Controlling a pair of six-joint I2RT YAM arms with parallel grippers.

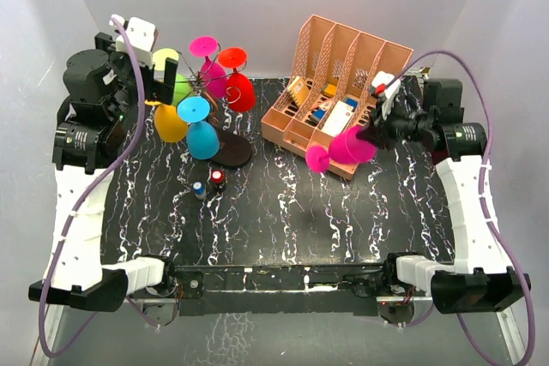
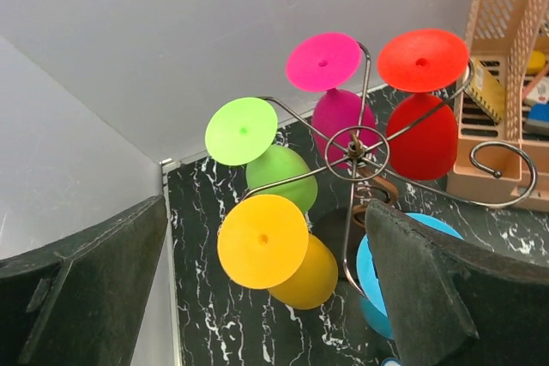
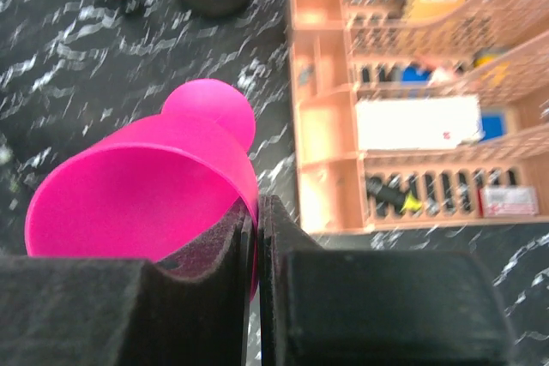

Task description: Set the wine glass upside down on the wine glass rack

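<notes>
Now, starting left: your left gripper (image 1: 157, 81) hangs just beside the rack (image 2: 356, 150), fingers wide apart, holding nothing. Well to the right of the rack, the pink wine glass (image 1: 347, 147) is clamped by its rim in your right gripper (image 3: 257, 216). Its long axis lies near level, foot pointing towards the rack, mouth away. Roll the wrist until the foot is uppermost, then slide the stem into the free hook (image 2: 496, 172) on the rack's right side.

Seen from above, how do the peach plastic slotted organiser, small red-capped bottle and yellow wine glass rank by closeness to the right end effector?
1. Peach plastic slotted organiser, right beside it.
2. Small red-capped bottle, left of centre.
3. Yellow wine glass, far left.
</notes>
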